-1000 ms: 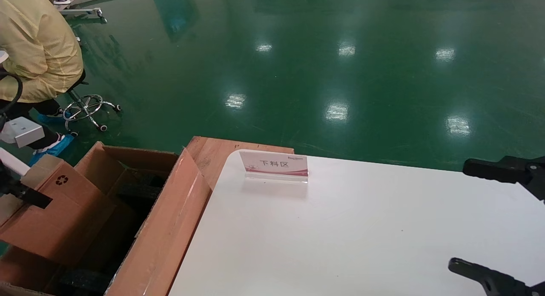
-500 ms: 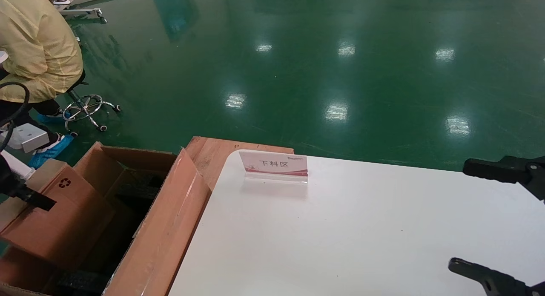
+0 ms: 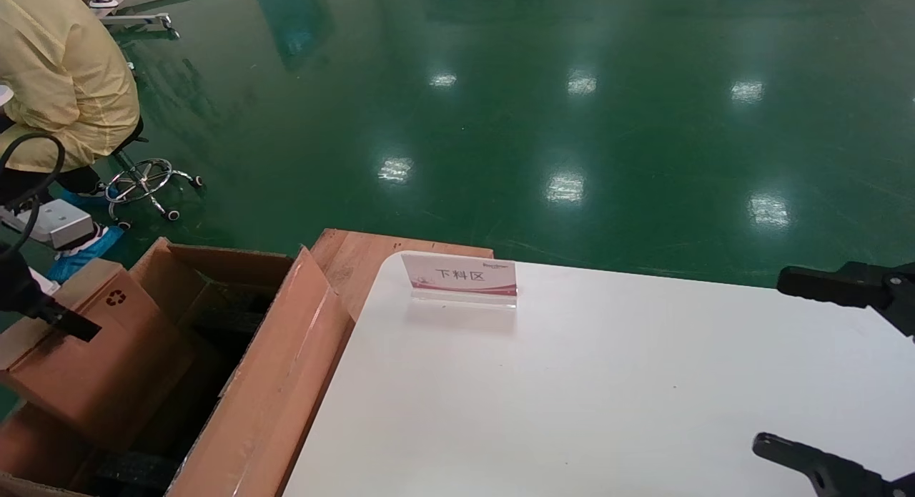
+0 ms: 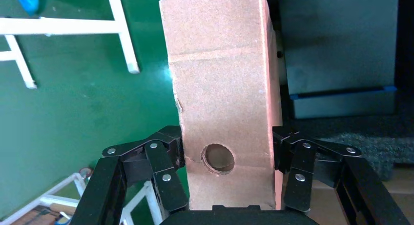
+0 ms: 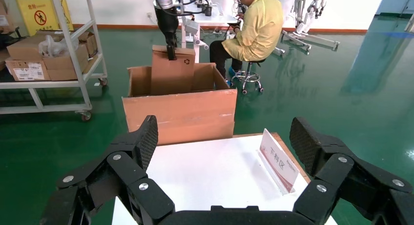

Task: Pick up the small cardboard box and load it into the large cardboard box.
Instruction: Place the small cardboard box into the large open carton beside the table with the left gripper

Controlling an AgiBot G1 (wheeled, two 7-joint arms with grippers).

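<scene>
Left gripper (image 4: 227, 159): at far left of your head view, clamped on the small cardboard box (image 3: 86, 354). In the wrist view one finger (image 4: 163, 171) presses each broad face, w/ the round hole between them.
Small box, where: held over the open top of the large cardboard box (image 3: 264, 390), lower end dipping inside, near the carton's left side.
Small box, axis: long axis runs away from the gripper, i.e. mostly up-down per the right wrist view, top leaning slightly in your head view. Recycling symbol sits near the top, on the face toward the table; hole face looks at the left wrist cam.
Large box: beside the white table (image 3: 607, 382), against its left edge, flaps up; the near flap stands between the box interior and the tabletop. Dark foam shows inside.
Sign (image 3: 461, 277): small placard standing at the table's far edge, near the carton corner.
Right gripper (image 5: 224, 152): parked over the table's right side, fingers spread wide, nothing between them.
Change vs 1 s ago: you'll see the small box and left gripper have shifted a bit up-frame and right, deeper along the carton; symbol moved w/ it. Carton's near flap nudged slightly left. Right gripper and sign unchanged.
</scene>
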